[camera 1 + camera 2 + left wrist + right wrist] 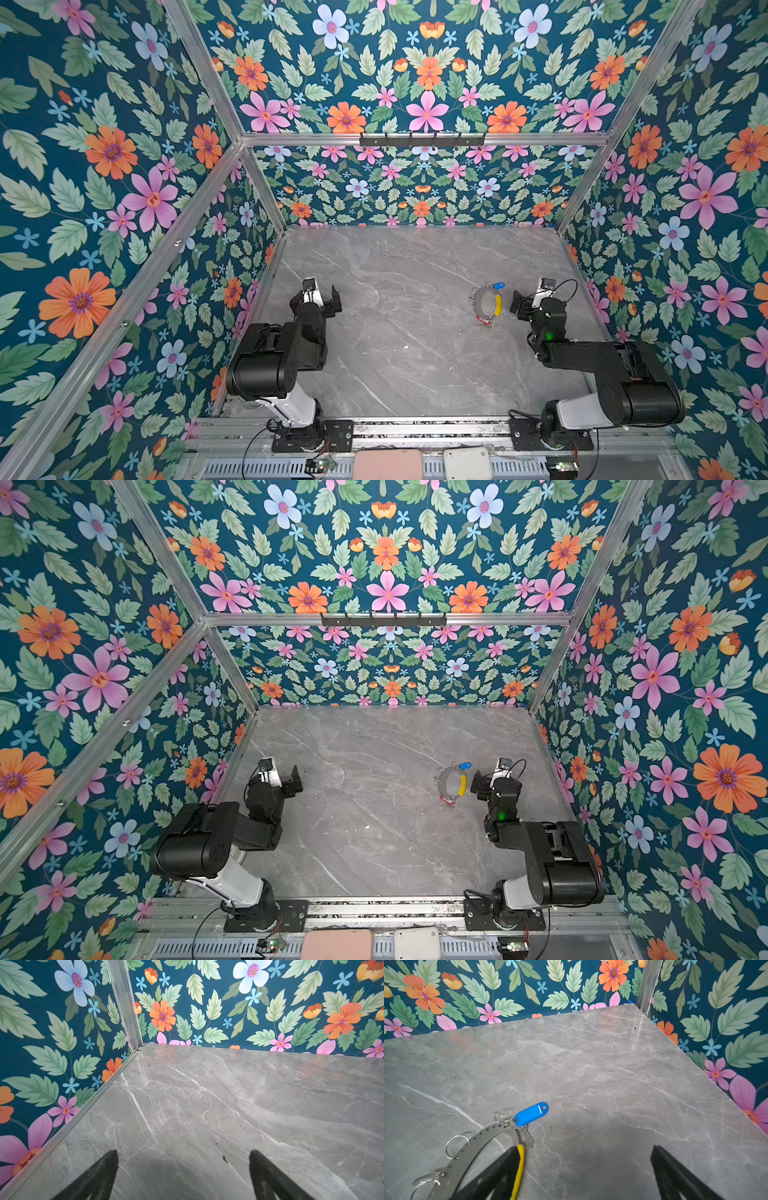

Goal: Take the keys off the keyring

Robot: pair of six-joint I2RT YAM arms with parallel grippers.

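Observation:
The keyring (477,300), a thin grey ring with a yellow arc (498,306), lies flat on the marble table, right of centre in both top views (462,786). A key with a blue tag (497,286) hangs at its far side, a key with a red tag (484,320) at its near side. My right gripper (519,305) is open just right of the ring, with nothing between its fingers. In the right wrist view one finger (508,1159) overlaps the yellow arc (520,1165), beside the blue tag (531,1114). My left gripper (328,300) stands open and empty at the left (183,1153).
Flowered walls with aluminium frame rails (266,195) close in the table on three sides. A black hook rack (422,139) hangs on the back rail. A pink box (388,463) and a white box (467,461) sit in front of the table's near edge.

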